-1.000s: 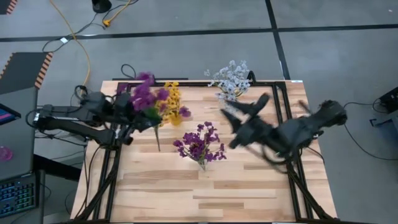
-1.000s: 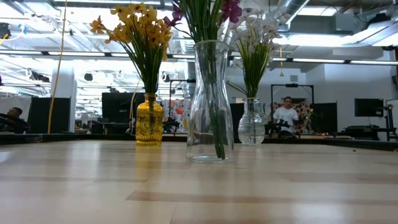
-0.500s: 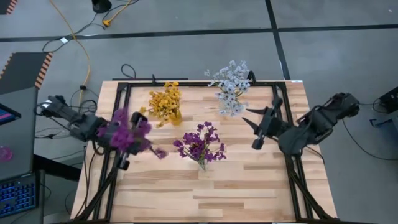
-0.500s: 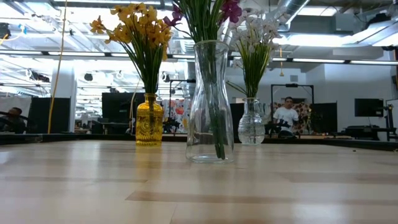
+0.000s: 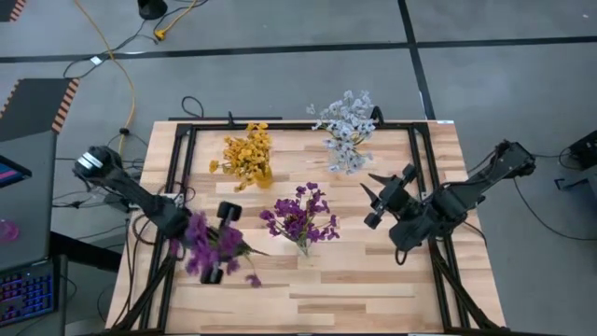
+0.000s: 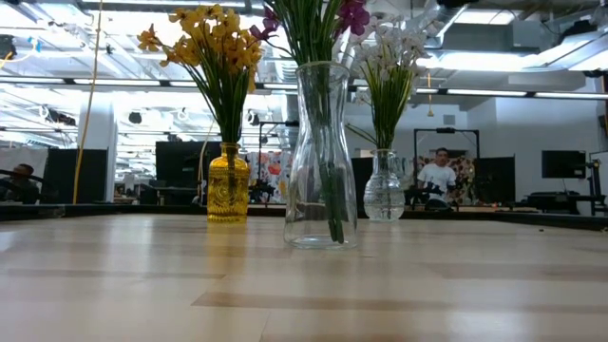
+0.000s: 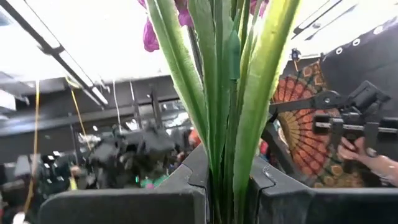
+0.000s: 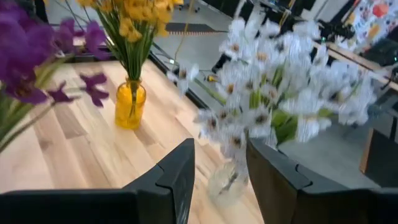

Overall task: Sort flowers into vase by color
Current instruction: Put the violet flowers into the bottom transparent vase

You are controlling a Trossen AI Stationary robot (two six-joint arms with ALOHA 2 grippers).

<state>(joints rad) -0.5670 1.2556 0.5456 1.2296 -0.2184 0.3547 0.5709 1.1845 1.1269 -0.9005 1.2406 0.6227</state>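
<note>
Left wrist view shows it best: the left gripper has its two dark fingers squeezed tight on a bunch of green stems, and purple petals show up at the top of them. From above, that left gripper holds the purple bunch well above the near left part of the table. Half a second ago the bunch was farther back and more to the left, by the table's edge; now it has come forward and in toward the middle.

Just beyond the left gripper and off to its right stands the clear vase with purple flowers already in it. It has not moved. Farther back from the gripper is the yellow vase with the yellow flowers, also in the same spot.

The right gripper hangs over the right side of the table with its fingers apart and nothing between them. It has slid forward a little since before. Right ahead of it, past its fingers, are the white flowers in a small round glass vase.

Far behind the table, a person sits in the room.
</note>
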